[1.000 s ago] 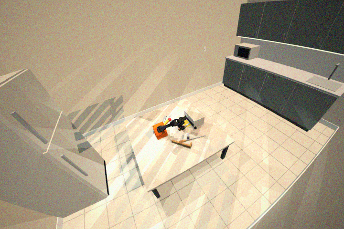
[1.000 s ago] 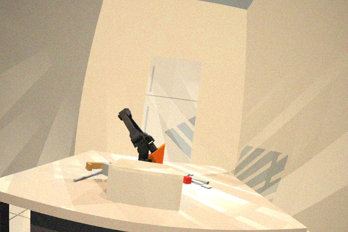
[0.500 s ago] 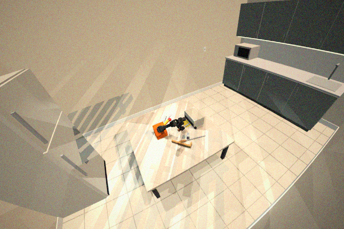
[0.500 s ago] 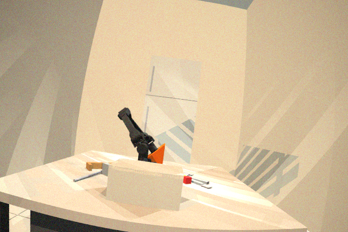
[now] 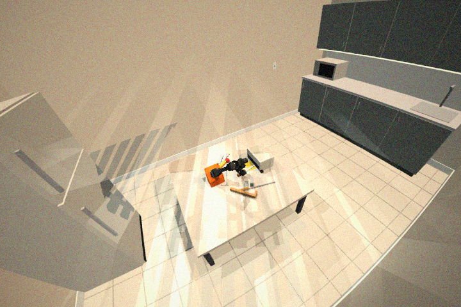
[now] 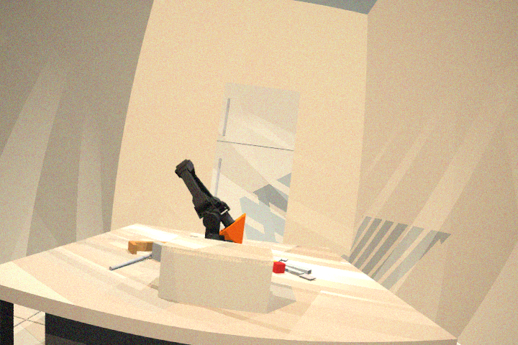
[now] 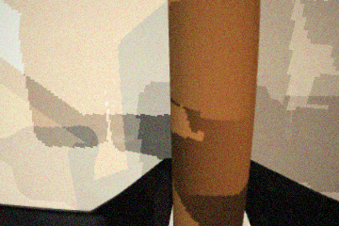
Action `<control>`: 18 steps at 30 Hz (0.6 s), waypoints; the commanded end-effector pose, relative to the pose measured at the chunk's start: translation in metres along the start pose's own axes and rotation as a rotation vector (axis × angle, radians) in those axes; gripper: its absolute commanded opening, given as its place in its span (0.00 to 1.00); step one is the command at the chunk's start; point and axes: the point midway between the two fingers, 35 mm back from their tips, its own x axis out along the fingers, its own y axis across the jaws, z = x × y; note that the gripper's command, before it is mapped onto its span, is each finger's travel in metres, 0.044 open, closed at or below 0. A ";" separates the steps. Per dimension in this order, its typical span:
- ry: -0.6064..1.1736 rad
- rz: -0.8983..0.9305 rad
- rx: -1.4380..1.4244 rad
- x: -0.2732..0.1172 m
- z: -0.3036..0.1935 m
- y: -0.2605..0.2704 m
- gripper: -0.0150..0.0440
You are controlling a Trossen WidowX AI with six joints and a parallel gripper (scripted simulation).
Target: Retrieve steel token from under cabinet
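The cabinet (image 5: 264,159) (image 6: 214,278) is a pale box near the back of the table, with a dark front facing the arm in the top view. My gripper (image 5: 241,173) (image 7: 205,167) is shut on a thick orange-brown handle (image 7: 215,71), which stands upright through the wrist view between the black fingers. In the top view the gripper is low in front of the cabinet; the exterior view hides it behind the cabinet. The rest of the held tool is too small to tell. Yellow patches show between arm and cabinet; I cannot tell whether they are the marked area. The steel token is not visible.
A brown wooden bar (image 5: 243,192) (image 6: 139,246) with a grey rod (image 5: 264,185) (image 6: 129,262) lies to one side. A small grey block (image 6: 156,251) is near the cabinet. On the other side are a red block (image 5: 226,159) (image 6: 278,267) and thin grey pieces. An orange block (image 5: 212,180) (image 6: 236,231) is at the arm's base.
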 end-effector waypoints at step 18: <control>0.005 0.000 -0.007 0.001 -0.026 -0.001 0.25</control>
